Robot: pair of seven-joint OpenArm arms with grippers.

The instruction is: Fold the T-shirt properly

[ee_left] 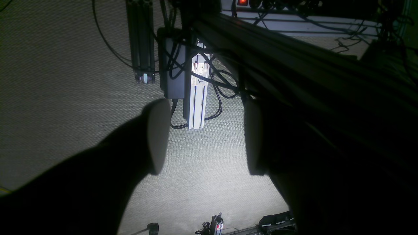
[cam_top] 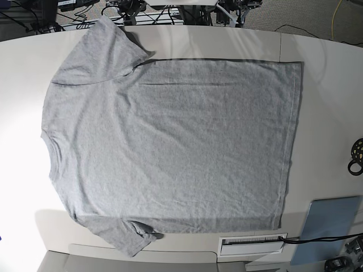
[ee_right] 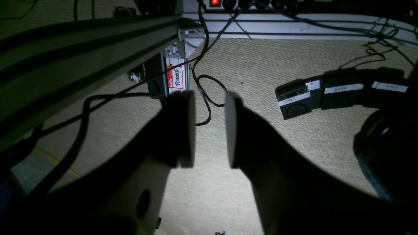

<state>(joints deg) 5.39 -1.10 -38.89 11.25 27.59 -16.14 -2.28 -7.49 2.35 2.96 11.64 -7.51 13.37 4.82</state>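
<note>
The T-shirt [cam_top: 170, 147] lies spread flat on the white table [cam_top: 329, 85] in the base view. Its plain grey side faces up, with the neck at the left and the hem at the right. One sleeve [cam_top: 102, 51] points to the far edge, the other [cam_top: 122, 238] to the near edge. Parts of both arms show at the top edge of the base view. In the left wrist view my left gripper [ee_left: 205, 137] hangs wide open over carpet, holding nothing. In the right wrist view my right gripper [ee_right: 209, 129] stands open with a narrower gap, also empty over carpet.
A blue-grey pad [cam_top: 332, 221], a white slotted plate [cam_top: 252, 243] and a black ring-shaped object [cam_top: 357, 156] sit at the table's right side. Under the table are aluminium frame legs [ee_left: 196, 91], cables [ee_right: 202, 98] and a power strip [ee_right: 228, 4].
</note>
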